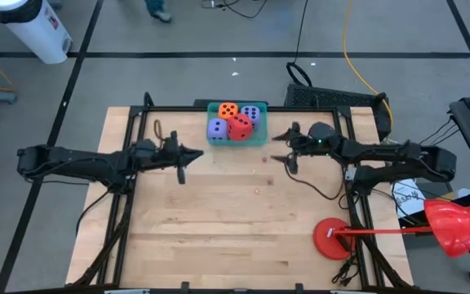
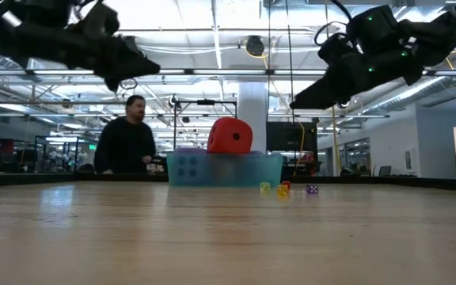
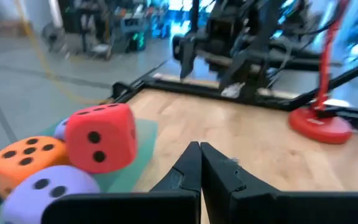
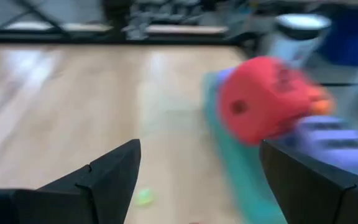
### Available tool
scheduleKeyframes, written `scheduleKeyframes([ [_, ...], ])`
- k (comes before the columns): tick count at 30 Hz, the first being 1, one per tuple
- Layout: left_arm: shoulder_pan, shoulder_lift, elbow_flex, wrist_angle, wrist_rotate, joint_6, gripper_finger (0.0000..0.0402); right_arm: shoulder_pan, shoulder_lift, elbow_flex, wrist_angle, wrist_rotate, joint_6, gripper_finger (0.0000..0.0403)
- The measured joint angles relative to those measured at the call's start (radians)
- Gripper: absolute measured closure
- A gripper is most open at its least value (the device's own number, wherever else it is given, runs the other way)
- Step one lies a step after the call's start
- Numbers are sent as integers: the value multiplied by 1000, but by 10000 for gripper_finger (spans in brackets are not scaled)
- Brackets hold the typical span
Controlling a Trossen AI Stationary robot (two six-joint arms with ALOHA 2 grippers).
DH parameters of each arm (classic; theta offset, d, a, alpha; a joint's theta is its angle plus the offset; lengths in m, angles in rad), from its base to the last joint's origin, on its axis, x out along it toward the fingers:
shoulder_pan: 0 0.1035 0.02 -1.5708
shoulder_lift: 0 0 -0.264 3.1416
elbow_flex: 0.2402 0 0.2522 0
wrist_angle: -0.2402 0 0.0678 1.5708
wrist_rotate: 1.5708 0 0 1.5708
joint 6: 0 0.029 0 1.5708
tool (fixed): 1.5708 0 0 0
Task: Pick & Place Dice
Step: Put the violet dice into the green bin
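Dice (image 1: 235,121) fill the teal tray (image 1: 259,138) at the table's far edge: you count four.
Two purple, one orange, one red; left gripper (image 1: 181,166) pinched shut, right gripper (image 1: 282,147) spread wide, empty.

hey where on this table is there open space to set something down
Bare wood runs across the near half of the table, bordered by the red disc at the right. Crowded: the far edge, where the green tray holds all four dice, flanked by the shut left gripper and open right gripper.
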State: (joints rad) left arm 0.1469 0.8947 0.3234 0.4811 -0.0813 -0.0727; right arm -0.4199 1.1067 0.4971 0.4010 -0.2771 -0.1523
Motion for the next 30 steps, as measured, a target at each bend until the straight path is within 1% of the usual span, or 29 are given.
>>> scheduleKeyframes([
  [4, -4, -29, -114, 175, 9, -9, 400, 44, -3, -32, 10, -143, 35, 87],
  [5, -5, -35, -133, 190, 11, -11, 400, 56, -1, -49, 33, -167, 41, 87],
  [7, -5, -33, -151, 203, 26, -11, 399, 75, 4, -92, 98, -169, 70, 87],
  [10, -5, -33, -157, 202, 36, -3, 398, 94, 19, -155, 225, -125, 146, 87],
  [12, -5, -33, -157, 205, 35, -4, 398, 113, 34, -190, 259, -90, 174, 88],
  [14, -5, -33, -157, 201, 36, -8, 398, 142, 52, -219, 269, -52, 176, 93],
  [17, -4, -33, -157, 199, 54, -8, 397, 198, 87, -229, 277, 5, 187, 114],
  [21, -6, -33, -156, 120, 109, -9, 397, 269, 157, -230, 283, 100, 204, 140],
  [23, -6, -33, -156, 103, 106, -4, 397, 280, 190, -228, 284, 148, 205, 148],
  [26, -6, -33, -156, 95, 104, -12, 396, 281, 243, -228, 287, 150, 214, 155],
  [30, -6, -33, -156, 103, 116, -14, 396, 297, 334, -228, 348, 146, 210, 167],
])
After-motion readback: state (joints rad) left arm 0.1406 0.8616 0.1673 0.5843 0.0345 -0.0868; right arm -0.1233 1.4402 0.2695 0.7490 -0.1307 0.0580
